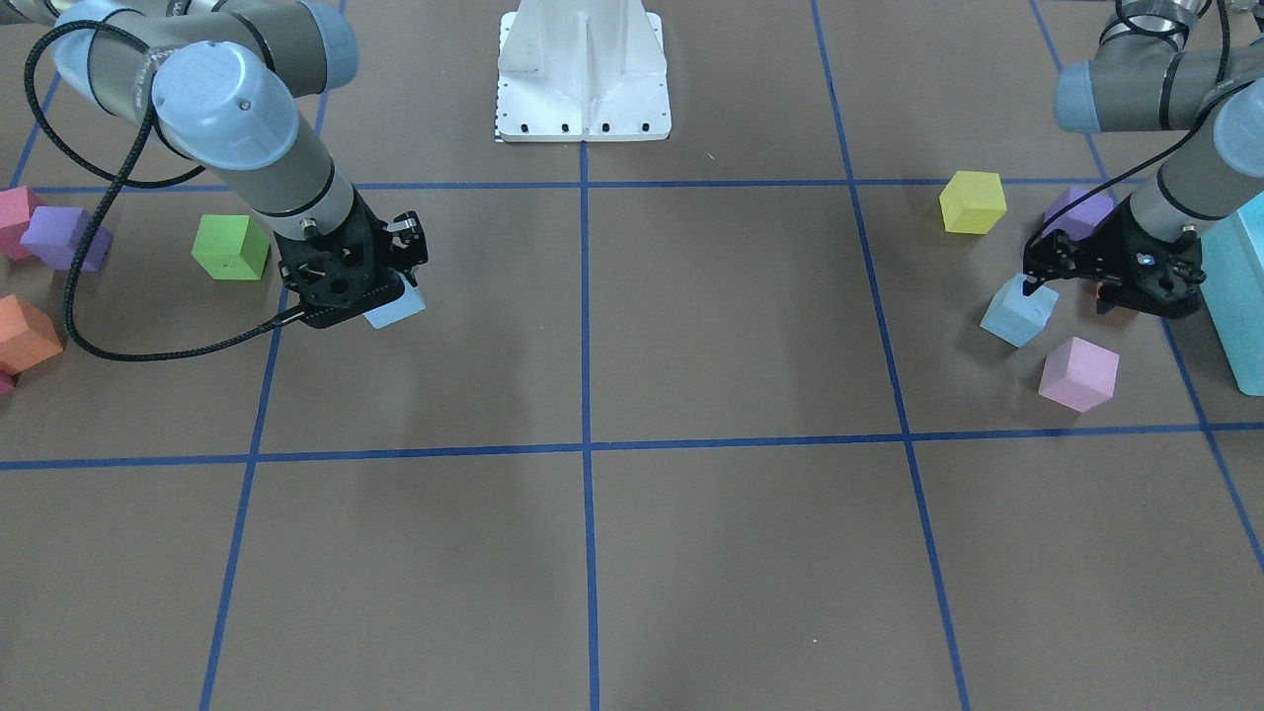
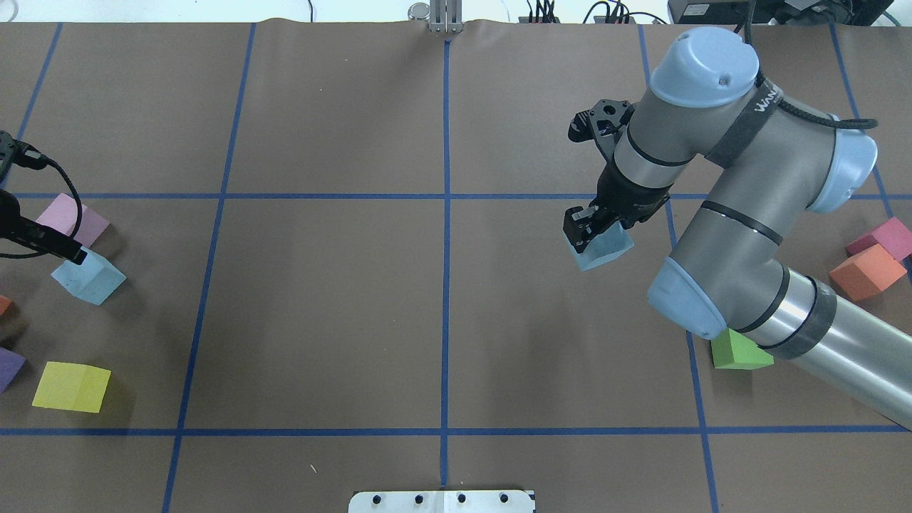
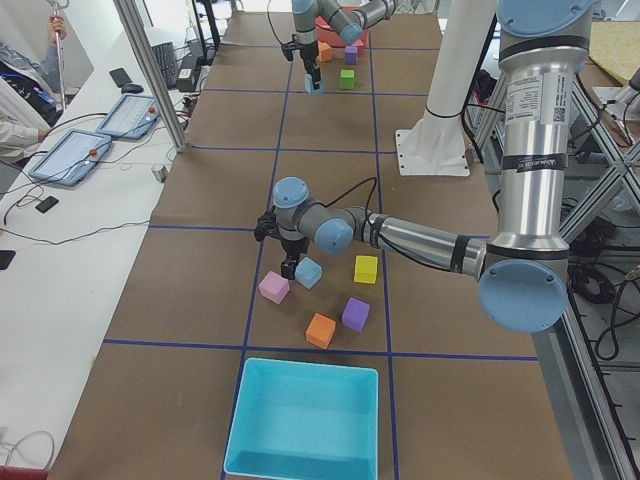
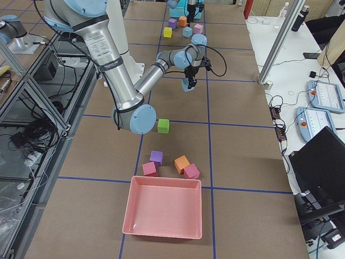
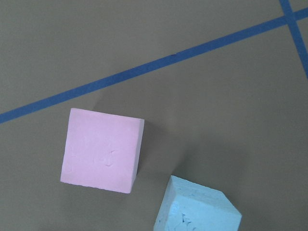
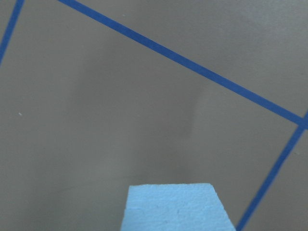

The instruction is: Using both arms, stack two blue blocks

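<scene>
One pale blue block (image 2: 604, 251) hangs in my right gripper (image 2: 586, 235), which is shut on it and holds it a little above the table right of centre; it also shows in the front view (image 1: 398, 308) and at the bottom of the right wrist view (image 6: 173, 209). The other blue block (image 2: 89, 279) lies on the table at the far left. My left gripper (image 1: 1045, 279) hovers over its far top edge, jaws apart, nothing in them. The left wrist view shows this block (image 5: 197, 207) at the bottom edge.
A pink cube (image 2: 73, 219) lies close beside the left blue block, with a yellow cube (image 2: 71, 386) and a purple cube (image 1: 1079, 210) nearby. A turquoise bin (image 1: 1246, 296) stands at the left end. Green (image 2: 737, 350), orange (image 2: 866, 272) and magenta (image 2: 883, 239) cubes lie by the right arm.
</scene>
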Available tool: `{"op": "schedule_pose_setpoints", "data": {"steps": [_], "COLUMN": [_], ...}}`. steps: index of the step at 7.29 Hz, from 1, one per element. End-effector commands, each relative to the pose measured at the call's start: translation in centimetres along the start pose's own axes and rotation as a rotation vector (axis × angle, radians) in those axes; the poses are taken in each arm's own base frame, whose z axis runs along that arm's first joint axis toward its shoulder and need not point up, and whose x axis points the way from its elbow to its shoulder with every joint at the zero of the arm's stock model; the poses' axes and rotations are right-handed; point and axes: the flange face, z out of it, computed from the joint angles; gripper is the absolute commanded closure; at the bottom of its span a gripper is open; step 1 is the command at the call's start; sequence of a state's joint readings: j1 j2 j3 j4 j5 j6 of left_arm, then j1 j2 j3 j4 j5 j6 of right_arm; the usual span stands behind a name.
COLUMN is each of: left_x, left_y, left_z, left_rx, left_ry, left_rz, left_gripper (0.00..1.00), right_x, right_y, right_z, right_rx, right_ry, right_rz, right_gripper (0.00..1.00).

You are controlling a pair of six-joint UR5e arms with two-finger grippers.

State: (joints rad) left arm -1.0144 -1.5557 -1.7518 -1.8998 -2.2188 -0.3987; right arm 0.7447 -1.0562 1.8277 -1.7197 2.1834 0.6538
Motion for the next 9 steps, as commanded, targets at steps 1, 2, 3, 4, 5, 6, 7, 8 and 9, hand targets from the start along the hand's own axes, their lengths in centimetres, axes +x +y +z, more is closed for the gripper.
{"op": "schedule_pose_setpoints", "data": {"steps": [1, 2, 3, 4, 5, 6, 7, 8, 9], "left_x": [2.1, 2.4, 2.2, 2.2, 1.9, 1.8, 2.1, 1.8, 1.6], "left_y": [-0.1, -0.2, -0.2, -0.2, -0.3, -0.5, -1.0, -1.0, -0.9], "left_z": [1.5, 1.6, 1.9, 1.9, 2.3, 2.6, 2.5, 2.9, 3.0], "left_rx": [-0.022, -0.025, -0.031, -0.033, -0.038, -0.043, -0.038, -0.043, -0.046], "left_ry": [0.010, 0.012, 0.011, 0.015, 0.013, 0.012, 0.013, 0.010, 0.006], "left_rz": [0.058, 0.088, 0.106, 0.120, 0.126, 0.127, 0.131, 0.126, 0.128], "left_gripper": [0.02, 0.02, 0.02, 0.02, 0.02, 0.02, 0.02, 0.02, 0.02], "right_x": [-2.5, -3.4, -5.3, -6.9, -7.5, -7.2, -7.3, -8.2, -10.1], "right_y": [0.5, 0.7, 0.5, -0.1, -0.8, -1.1, -1.4, -1.3, -1.7], "right_z": [1.1, 1.4, 1.7, 2.1, 2.4, 2.9, 3.0, 3.0, 3.7], "right_rx": [0.026, 0.042, 0.060, 0.067, 0.063, 0.069, 0.082, 0.087, 0.090], "right_ry": [0.003, -0.015, -0.013, -0.011, -0.008, 0.007, 0.020, 0.014, 0.021], "right_rz": [0.093, 0.124, 0.137, 0.164, 0.180, 0.190, 0.202, 0.216, 0.234], "right_gripper": [0.40, 0.40, 0.40, 0.40, 0.39, 0.39, 0.38, 0.38, 0.38]}}
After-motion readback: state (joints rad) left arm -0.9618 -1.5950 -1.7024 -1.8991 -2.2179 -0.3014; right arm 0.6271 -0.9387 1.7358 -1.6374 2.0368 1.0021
